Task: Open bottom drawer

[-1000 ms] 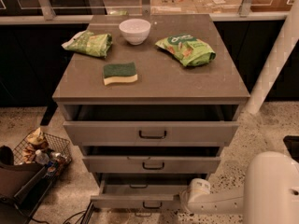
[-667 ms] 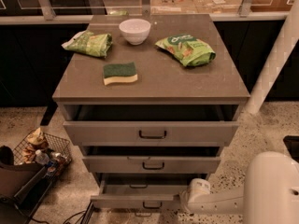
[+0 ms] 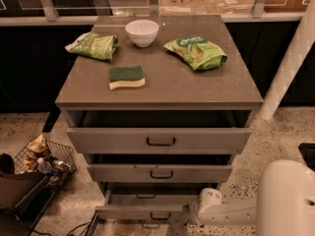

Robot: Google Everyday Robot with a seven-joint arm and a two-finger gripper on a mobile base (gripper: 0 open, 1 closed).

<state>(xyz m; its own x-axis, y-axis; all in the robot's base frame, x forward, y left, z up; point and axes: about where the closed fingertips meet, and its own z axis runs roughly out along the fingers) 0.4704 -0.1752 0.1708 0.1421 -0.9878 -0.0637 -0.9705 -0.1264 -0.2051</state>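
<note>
Bottom drawer (image 3: 129,212), lowest in the grey cabinet (image 3: 162,90), stands pulled out, with the gripper (image 3: 201,206) at its right front corner, seemingly touching it, though its grip cannot be told.

1. My shell (image 3: 288,200) is the largest part in view, a broad, rounded white casing, smooth and plain, filling the lower right corner.
2. Near its right edge there is one small dark spot (image 3: 309,201); I cannot tell whether it is a screw or a hole.
3. A slimmer white arm (image 3: 236,211) leaves the shell. It is tube-like and shaded grey along its underside.
4. The arm ends in my wrist (image 3: 209,199), a short cream-white cylinder with a rounded top.
5. My gripper (image 3: 193,212) sits low in the picture, just beside the right end of the bottom drawer (image 3: 138,211) front. It is pale like the rest of me.
</note>
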